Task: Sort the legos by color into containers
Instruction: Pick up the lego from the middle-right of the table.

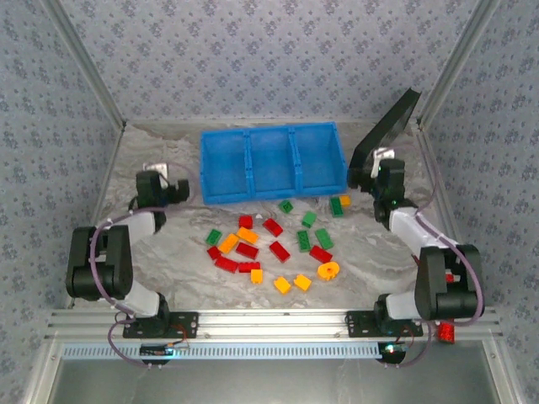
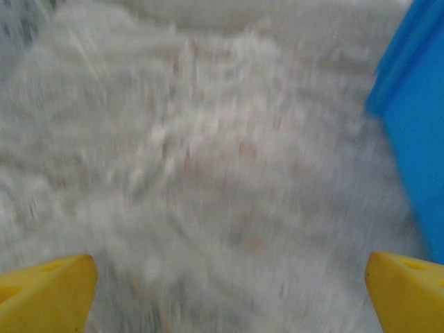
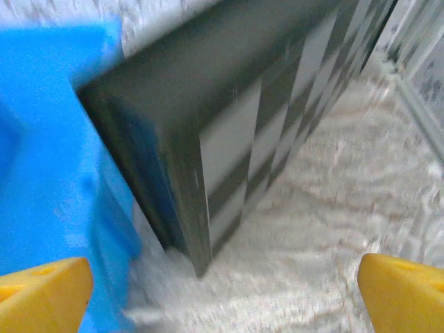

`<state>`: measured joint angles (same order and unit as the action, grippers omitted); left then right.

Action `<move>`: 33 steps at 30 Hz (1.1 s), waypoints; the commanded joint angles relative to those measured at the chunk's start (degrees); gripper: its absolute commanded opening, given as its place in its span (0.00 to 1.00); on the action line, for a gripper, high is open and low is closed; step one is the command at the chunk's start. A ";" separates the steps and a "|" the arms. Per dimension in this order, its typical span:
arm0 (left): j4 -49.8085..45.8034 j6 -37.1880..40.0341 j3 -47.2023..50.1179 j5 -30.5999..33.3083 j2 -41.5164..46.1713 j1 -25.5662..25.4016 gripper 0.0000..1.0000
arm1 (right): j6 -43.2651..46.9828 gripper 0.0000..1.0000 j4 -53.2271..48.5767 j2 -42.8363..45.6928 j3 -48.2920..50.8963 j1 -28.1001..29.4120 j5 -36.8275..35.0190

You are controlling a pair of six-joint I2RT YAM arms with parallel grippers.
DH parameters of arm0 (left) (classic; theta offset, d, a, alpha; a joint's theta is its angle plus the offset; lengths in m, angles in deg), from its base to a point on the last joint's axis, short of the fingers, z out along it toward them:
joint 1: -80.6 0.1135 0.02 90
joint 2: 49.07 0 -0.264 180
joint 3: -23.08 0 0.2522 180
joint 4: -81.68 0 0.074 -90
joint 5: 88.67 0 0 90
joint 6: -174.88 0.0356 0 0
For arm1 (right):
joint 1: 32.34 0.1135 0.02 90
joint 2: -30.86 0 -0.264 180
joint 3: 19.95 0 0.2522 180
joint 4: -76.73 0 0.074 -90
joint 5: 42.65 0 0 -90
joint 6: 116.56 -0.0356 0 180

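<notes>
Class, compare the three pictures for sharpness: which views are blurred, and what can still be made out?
Top external view: evenly lit and sharp, the legos and blue tray crisp. Left wrist view: heavily smeared, the pale table surface a streaky blur, the tray's edge soft. Right wrist view: also blurred, the black checker-patterned panel and the tray soft-edged.

text: none legible | labels: none | brands: none | numbers: none

You see the left gripper (image 2: 229,302) with its yellow jaws spread wide over a blurred pale surface (image 2: 208,159); the blue containers (image 2: 416,132) edge the right side.
</notes>
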<state>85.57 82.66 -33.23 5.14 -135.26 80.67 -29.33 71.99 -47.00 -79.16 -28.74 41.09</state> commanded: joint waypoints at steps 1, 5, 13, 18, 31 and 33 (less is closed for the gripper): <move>-19.12 -1.37 -12.36 0.67 5.54 -2.14 0.99 | -6.61 1.00 -22.40 1.62 -5.00 2.55 -2.70; -30.83 -1.23 -22.58 -0.48 5.84 -3.57 0.99 | -10.90 1.00 -28.97 1.76 -6.71 4.55 4.95; -38.02 1.08 -26.72 -4.21 7.59 -4.30 0.99 | -16.39 0.93 -35.79 -1.98 -7.36 12.39 3.50; -37.70 1.17 -26.36 -4.66 8.69 -5.02 0.99 | -16.99 0.91 -34.77 -6.04 -7.18 14.31 2.85; -41.67 2.48 -27.48 -0.12 9.09 -6.45 0.99 | -14.66 0.73 -32.35 -19.21 -11.61 14.80 1.28; -42.50 2.33 -27.97 -0.12 8.81 -6.40 0.99 | -14.29 0.71 -32.27 -20.65 -12.52 14.85 0.82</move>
<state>45.05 84.02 -59.52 4.14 -128.20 74.55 -44.39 39.62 -66.04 -89.37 -14.27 43.65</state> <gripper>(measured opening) 0.990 0.717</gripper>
